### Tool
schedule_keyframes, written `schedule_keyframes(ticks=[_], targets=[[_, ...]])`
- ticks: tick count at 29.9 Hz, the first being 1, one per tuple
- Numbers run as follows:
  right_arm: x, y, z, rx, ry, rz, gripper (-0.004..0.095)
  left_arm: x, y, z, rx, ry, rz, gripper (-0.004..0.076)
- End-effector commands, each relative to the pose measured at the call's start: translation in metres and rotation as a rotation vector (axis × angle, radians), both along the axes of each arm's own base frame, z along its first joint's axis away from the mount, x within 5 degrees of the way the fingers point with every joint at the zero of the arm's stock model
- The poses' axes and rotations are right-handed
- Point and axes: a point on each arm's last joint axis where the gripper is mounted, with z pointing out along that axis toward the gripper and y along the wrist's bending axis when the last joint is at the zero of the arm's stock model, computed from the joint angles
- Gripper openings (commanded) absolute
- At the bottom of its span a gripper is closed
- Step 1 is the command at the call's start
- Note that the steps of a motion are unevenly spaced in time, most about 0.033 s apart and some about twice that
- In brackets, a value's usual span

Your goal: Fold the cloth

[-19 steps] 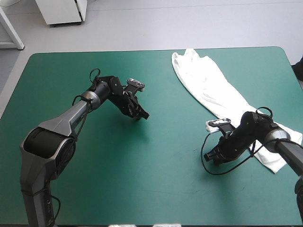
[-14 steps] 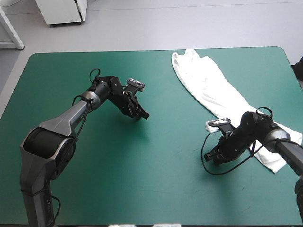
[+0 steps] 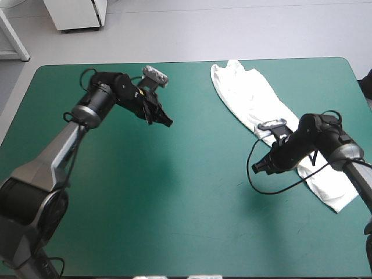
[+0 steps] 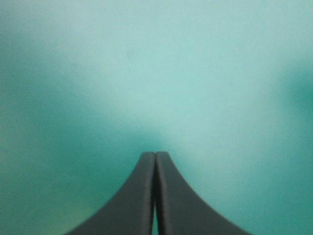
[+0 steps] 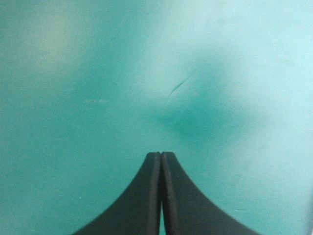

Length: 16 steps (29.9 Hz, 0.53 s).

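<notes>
The white T-shirt [image 3: 258,107] lies folded into a long narrow strip on the teal-green cover, running from the far middle toward the right edge. My right gripper [image 3: 260,167] is shut and empty, hovering just left of the strip's nearer half; its wrist view shows the black fingers [image 5: 161,169] pressed together over bare cover. My left gripper [image 3: 165,122] is also shut and empty, raised over the far left-middle of the table, well left of the T-shirt. The left wrist view holds only its closed fingers [image 4: 155,169] above plain cover.
The table [image 3: 145,221] is bare teal-green cover across its left, middle and near parts. The T-shirt's nearer end reaches close to the right edge.
My left arm has swung back and left toward the far edge. My right gripper has lifted and moved farther up the table alongside the T-shirt. The T-shirt has not moved.
</notes>
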Motion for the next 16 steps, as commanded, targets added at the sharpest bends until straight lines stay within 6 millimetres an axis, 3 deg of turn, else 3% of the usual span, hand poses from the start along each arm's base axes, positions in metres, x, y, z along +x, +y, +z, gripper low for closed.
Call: schedule_keyframes(ticks=[1,6,10,12,16], targets=[[0.005,-0.007,0.058,-0.055,-0.15,-0.045,-0.0013,-0.049,0.019,0.098,-0.09,-0.229,0.05,-0.0009],[0.011,-0.017,0.103,-0.132,-0.263,-0.109,-0.0013,-0.107,0.048,0.158,-0.096,-0.418,0.093,-0.0002],[0.015,-0.018,0.123,-0.124,-0.336,-0.135,0.001,-0.149,0.065,0.183,-0.108,-0.47,0.114,0.0066],[0.019,-0.016,0.128,-0.113,-0.366,-0.136,0.0089,-0.165,0.071,0.192,-0.118,-0.491,0.115,0.0138],[0.034,-0.014,0.124,-0.102,-0.399,-0.14,0.0386,-0.192,0.08,0.206,-0.164,-0.537,0.124,0.0288]])
